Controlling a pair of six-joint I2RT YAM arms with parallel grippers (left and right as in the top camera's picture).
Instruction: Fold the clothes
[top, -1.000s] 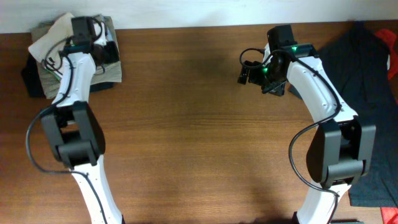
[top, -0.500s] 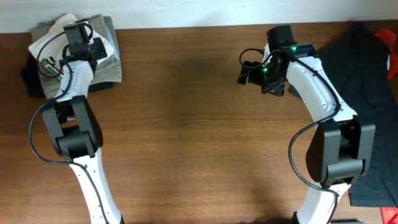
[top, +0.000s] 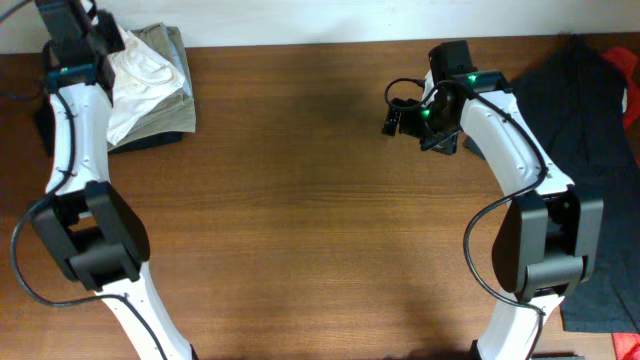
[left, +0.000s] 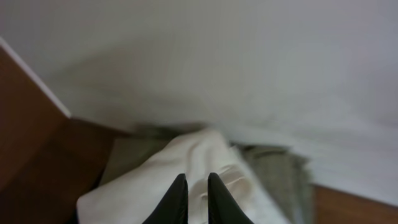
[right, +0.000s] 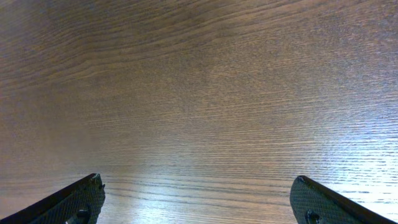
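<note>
Left gripper (left: 196, 198) at far-left table corner, fingers nearly together, apparently pinching fold of white T-shirt (top: 140, 70) heaped atop khaki trousers (top: 165, 118), likely to draw it off pile for folding. Right gripper (right: 198, 179) spread wide above wooden table (right: 199, 93), idle.

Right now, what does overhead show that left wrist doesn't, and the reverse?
Only overhead: the right hand open above the wood table, and a dark garment at the right edge. Only left wrist: the left hand up close, fingers nearly together, pinching a fold of the white T-shirt, with the pale wall right behind. Both: the T-shirt lying on the khaki trousers at the table's far left corner.
</note>
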